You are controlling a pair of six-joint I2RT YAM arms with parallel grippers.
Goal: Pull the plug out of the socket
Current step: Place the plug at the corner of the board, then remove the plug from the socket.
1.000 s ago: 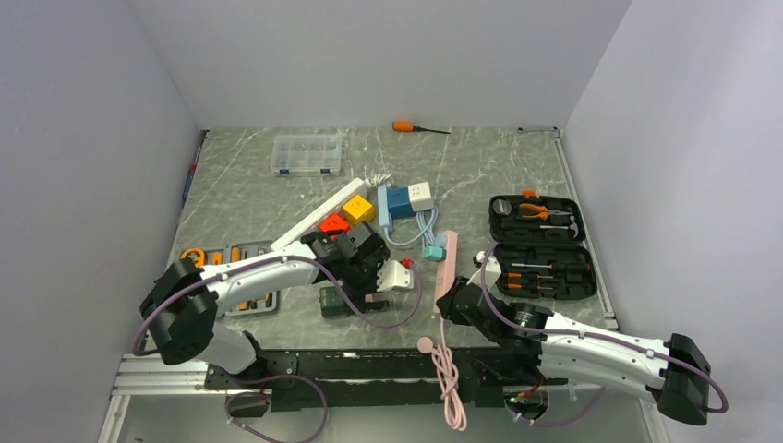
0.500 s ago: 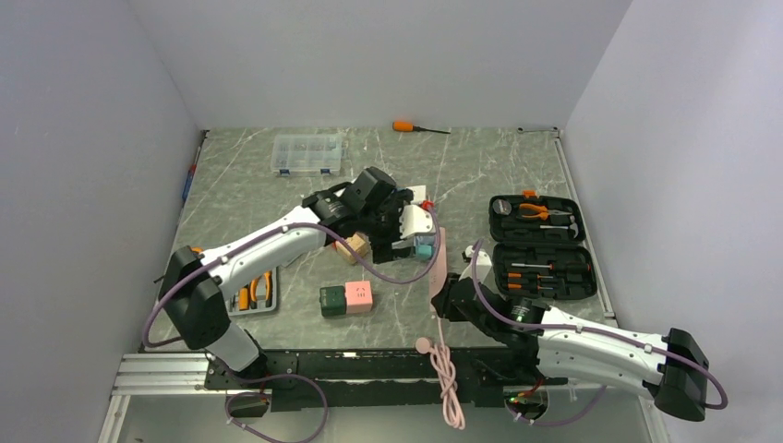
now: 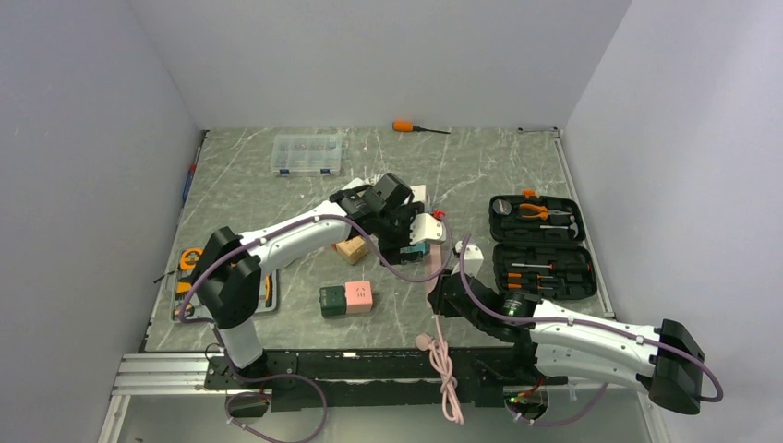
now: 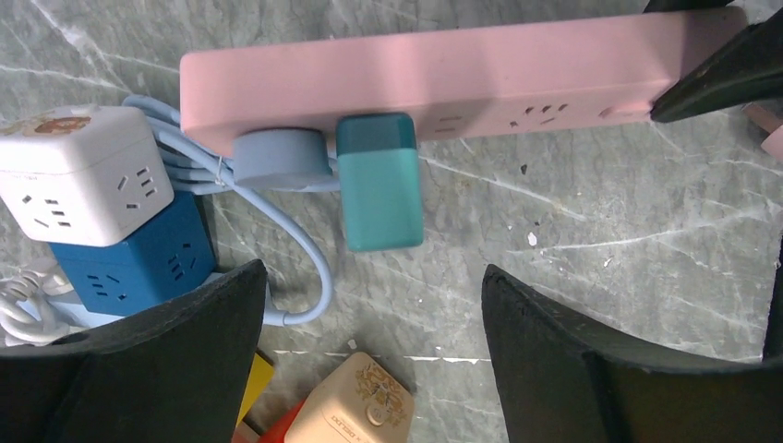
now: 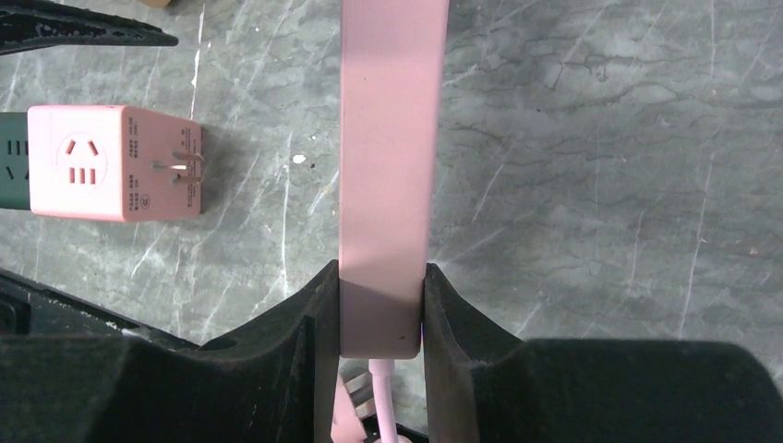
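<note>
Across the top of the left wrist view, a pink power strip (image 4: 517,78) is seen held up off the grey marbled table (image 4: 591,240) by the right gripper. A teal plug (image 4: 379,189) is seated in its lower edge, left of the frame's centre, with its body pointing down the frame. Just left of it and touching it, a round grey-blue plug (image 4: 277,159) with a light blue cable (image 4: 314,268) is also inserted in the strip. The left gripper (image 4: 369,277) is held wide apart: its black fingers (image 4: 175,351) fill the lower left and lower right corners, the teal plug is framed above the gap between them, and it is touched by neither. A white cube socket (image 4: 78,175) and a blue cube socket (image 4: 138,263) lie against each other at the left edge, and a beige adapter (image 4: 351,406) is cut off by the bottom edge.

Up the middle of the right wrist view the strip is seen running from bottom to top. The right gripper (image 5: 381,309) is clamped on its cable end, one finger pressed to each long side. A pink cube adapter (image 5: 111,161) with bare prongs lies at the left, apart from the strip.

Viewed from overhead, an open black tool case (image 3: 540,245) is set at the right, a clear parts box (image 3: 307,153) at the upper left and an orange-handled screwdriver (image 3: 411,126) at the table's top edge.
</note>
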